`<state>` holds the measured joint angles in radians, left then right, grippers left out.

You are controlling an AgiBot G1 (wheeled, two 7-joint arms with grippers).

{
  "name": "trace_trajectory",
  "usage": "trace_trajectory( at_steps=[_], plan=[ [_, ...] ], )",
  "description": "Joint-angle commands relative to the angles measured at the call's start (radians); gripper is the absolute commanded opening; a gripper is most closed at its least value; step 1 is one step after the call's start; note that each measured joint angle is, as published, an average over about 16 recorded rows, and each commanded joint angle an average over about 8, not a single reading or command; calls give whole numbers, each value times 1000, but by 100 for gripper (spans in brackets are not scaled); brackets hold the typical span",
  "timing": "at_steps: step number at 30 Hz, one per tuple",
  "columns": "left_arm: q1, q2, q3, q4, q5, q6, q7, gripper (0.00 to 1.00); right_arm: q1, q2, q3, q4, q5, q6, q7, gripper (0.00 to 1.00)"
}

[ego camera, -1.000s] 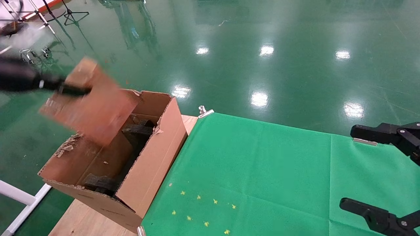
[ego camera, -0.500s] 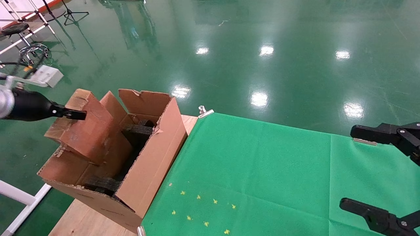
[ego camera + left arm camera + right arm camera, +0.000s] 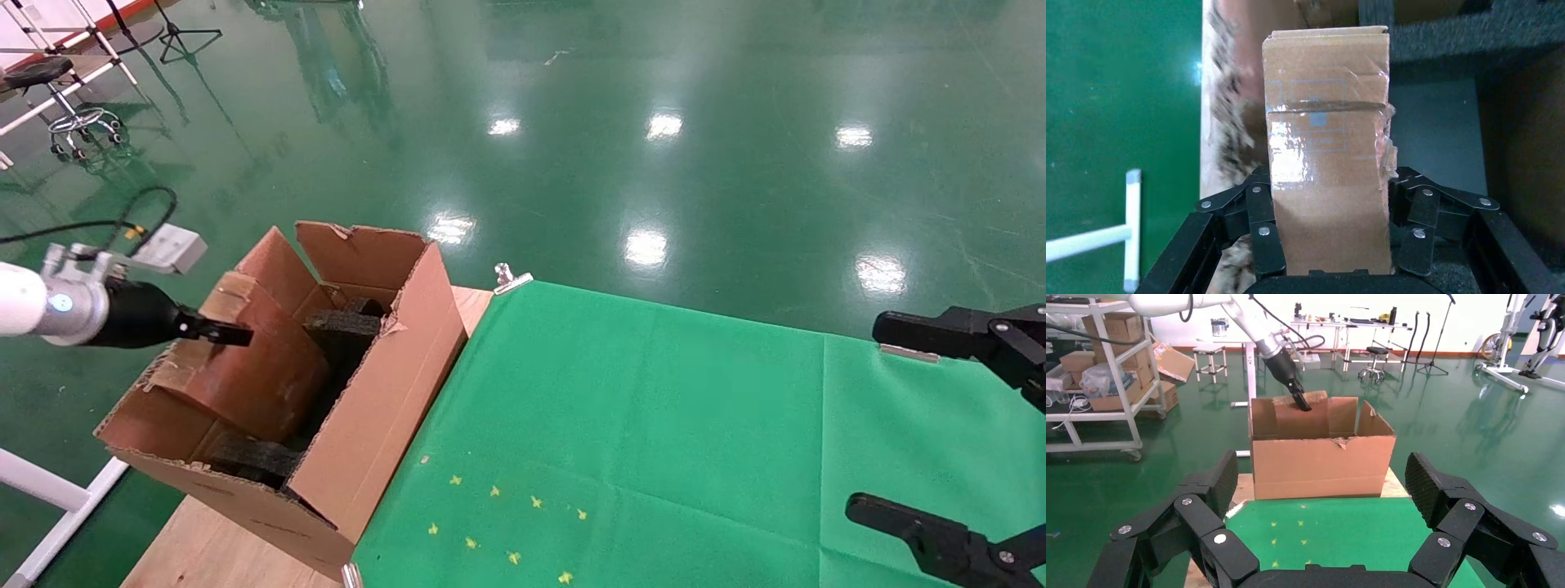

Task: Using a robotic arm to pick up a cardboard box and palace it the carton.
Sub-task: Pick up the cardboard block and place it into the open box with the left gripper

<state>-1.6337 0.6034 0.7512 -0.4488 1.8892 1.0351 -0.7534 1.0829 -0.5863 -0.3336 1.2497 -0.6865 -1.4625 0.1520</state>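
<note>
The large brown carton (image 3: 384, 392) stands open at the left end of the table, seen also in the right wrist view as the carton (image 3: 1315, 462). The small worn cardboard box (image 3: 253, 359) sits tilted, partly down inside the carton's left half. My left gripper (image 3: 216, 331), on the white robotic arm (image 3: 33, 306), is shut on the box's upper end. In the left wrist view the taped box (image 3: 1327, 122) fills the gap between the left gripper's (image 3: 1330, 190) black fingers. My right gripper (image 3: 887, 425) hangs open over the table's right side, holding nothing.
Black foam pieces (image 3: 343, 322) lie inside the carton beside the box. A green cloth (image 3: 654, 425) with small yellow marks (image 3: 507, 523) covers the table, clipped at its far corner (image 3: 511, 279). Bare wood (image 3: 204, 547) shows under the carton. A white pipe frame (image 3: 49, 490) stands to the left.
My left gripper has come down and to the right with the box, from above the carton's left flap to partly inside the carton. The right arm has not moved.
</note>
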Motion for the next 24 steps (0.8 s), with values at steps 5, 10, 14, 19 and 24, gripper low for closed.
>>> trace_trajectory(
  at_steps=[5, 10, 14, 19, 24],
  plan=[
    [11, 55, 19, 95, 28, -45, 40, 0, 0, 0, 0, 0, 0, 0, 0, 100],
    [15, 100, 28, 173, 42, -84, 68, 0, 0, 0, 0, 0, 0, 0, 0, 100],
    [17, 134, 28, 238, 41, -110, 87, 0, 0, 0, 0, 0, 0, 0, 0, 100],
    [23, 173, 26, 311, 35, -136, 105, 6, 0, 0, 0, 0, 0, 0, 0, 100],
    [30, 197, 19, 354, 24, -158, 123, 68, 0, 0, 0, 0, 0, 0, 0, 100]
  ],
)
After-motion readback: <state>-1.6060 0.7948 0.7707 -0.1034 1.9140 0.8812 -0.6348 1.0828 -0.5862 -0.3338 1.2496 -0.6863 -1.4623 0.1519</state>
